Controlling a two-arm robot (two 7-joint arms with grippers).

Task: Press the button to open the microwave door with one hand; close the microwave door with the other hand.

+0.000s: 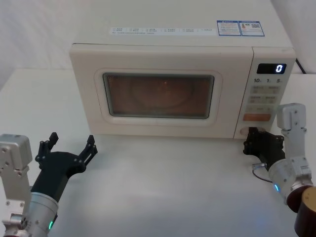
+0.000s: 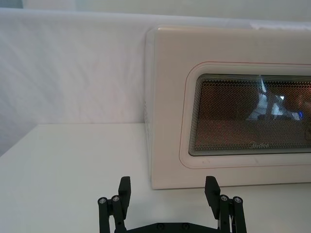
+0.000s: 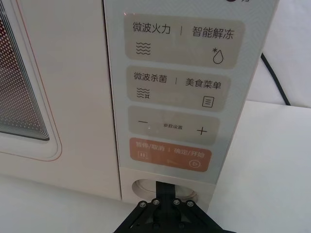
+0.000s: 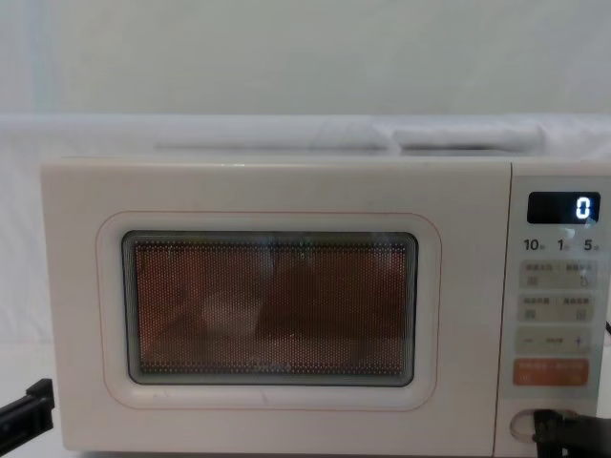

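Pressing button [image 3: 167, 187] | right gripper [image 3: 167, 188] half-hiding it, opening unclear | left gripper [image 1: 69, 146] open, empty

Staged test bench, bare white table [image 1: 163, 187], white draped backdrop [image 2: 73, 68], lone microwave [image 1: 163, 54]

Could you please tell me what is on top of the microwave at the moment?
On the microwave top, white printed labels and two blue-and-white stickers lie flat near the front. Their text is unreadable.

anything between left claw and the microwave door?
Nothing. In the head view the left claw, open, hangs over bare white table short of the microwave door, which is shut. The left wrist view shows the same bare stretch.
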